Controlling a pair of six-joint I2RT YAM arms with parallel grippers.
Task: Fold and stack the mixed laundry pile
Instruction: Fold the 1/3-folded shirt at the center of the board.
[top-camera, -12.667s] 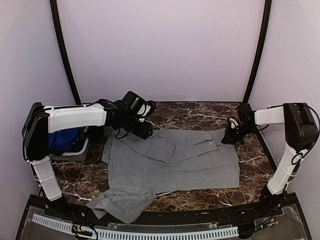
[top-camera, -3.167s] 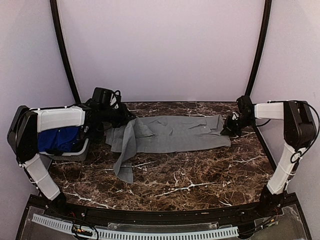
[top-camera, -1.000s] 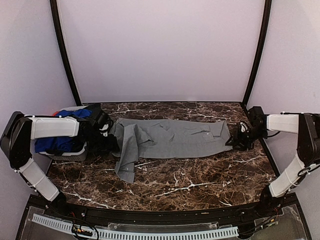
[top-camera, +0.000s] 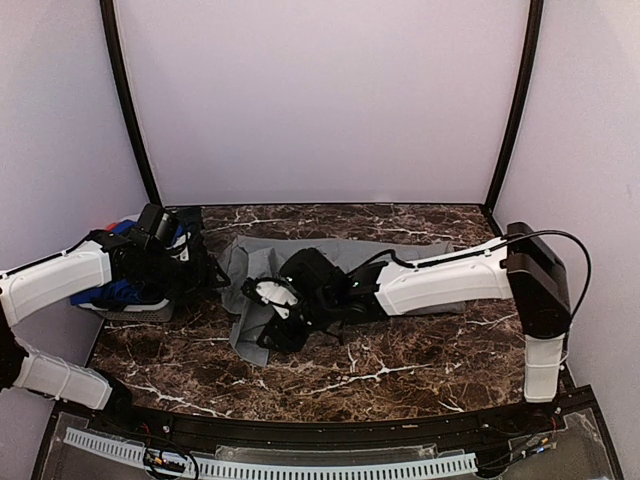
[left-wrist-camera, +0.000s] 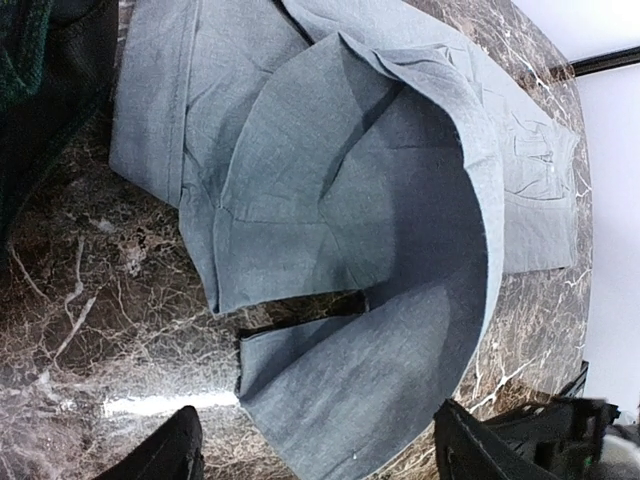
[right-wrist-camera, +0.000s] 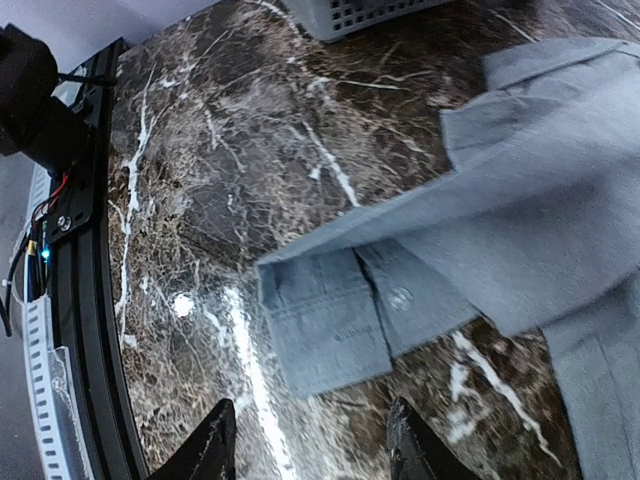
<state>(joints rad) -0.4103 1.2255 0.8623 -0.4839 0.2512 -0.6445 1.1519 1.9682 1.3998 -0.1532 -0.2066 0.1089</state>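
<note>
The grey shirt (top-camera: 420, 254) lies folded into a long band across the back of the table, one sleeve (top-camera: 245, 338) trailing toward the front. My right arm reaches across the shirt, and its gripper (top-camera: 272, 325) hovers open just above the sleeve's cuff (right-wrist-camera: 330, 320), with nothing between the fingers (right-wrist-camera: 205, 445). The left gripper (top-camera: 200, 270) is open by the shirt's left end. In its wrist view it (left-wrist-camera: 318, 455) looks down on the sleeve (left-wrist-camera: 380, 370) without touching it. Blue cloth (top-camera: 120, 292) from the laundry pile sits in the basket.
A small grey basket (top-camera: 135, 312) stands at the table's left edge, behind my left arm, and its mesh wall (right-wrist-camera: 370, 12) also shows in the right wrist view. A black rail (right-wrist-camera: 85, 200) borders the table's front edge. Dark marble (top-camera: 420, 350) lies in front of the shirt.
The right arm has swung from the shirt's right end across to the sleeve at the left. The left gripper has drawn back slightly toward the basket and opened wider.
</note>
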